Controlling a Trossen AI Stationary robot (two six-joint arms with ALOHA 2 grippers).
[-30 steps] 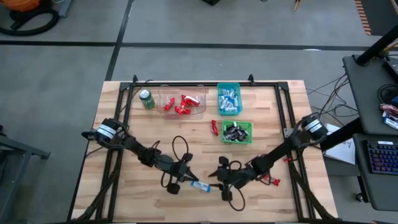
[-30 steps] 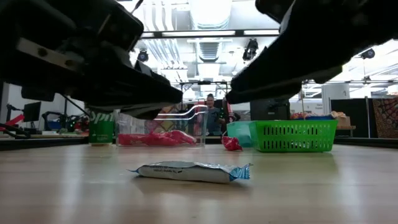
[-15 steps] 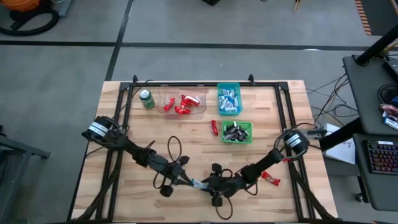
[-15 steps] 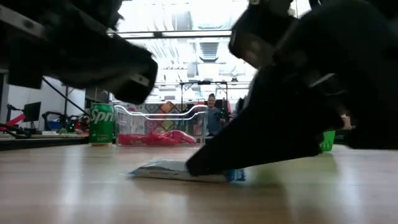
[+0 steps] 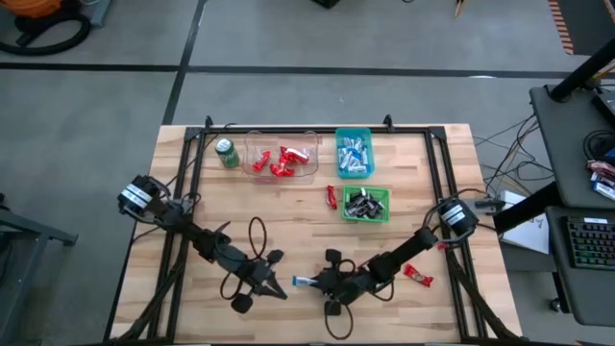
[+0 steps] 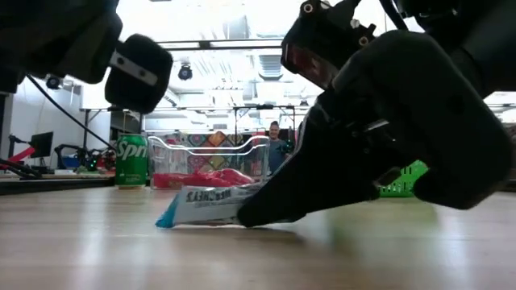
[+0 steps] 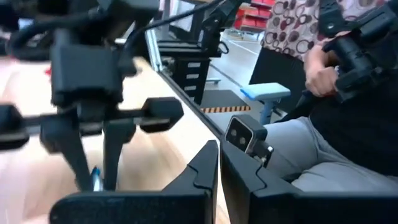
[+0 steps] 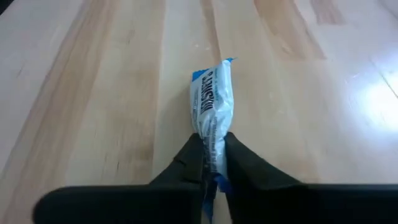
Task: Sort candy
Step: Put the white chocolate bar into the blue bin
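On the pale wooden slatted table with its black frame, two dark arms are reaching in toward the near edge. Across its far side, a clear plastic bin is holding shiny red wrapped bars, a teal plastic basket is holding light blue-and-white wrapped bars, and a green mesh basket just nearer is holding dark brown wrapped bars with silver. A green drink can is standing upright beside the clear bin. The left gripper is hanging near the front edge with its fingers pressed together on nothing, pointing toward the other arm. The right gripper is lying low at the tabletop just to its right, its two fingers pinching one end of a light blue-and-white wrapped candy bar; in the low view this bar is resting on the wood by its free end, tilted, with the other end caught between the dark fingertips. One loose red wrapped bar is lying on the wood just left of the green mesh basket, and another red wrapped bar is lying by the right arm near the table's right side. A seated person is showing beyond the table's edge in the left wrist view
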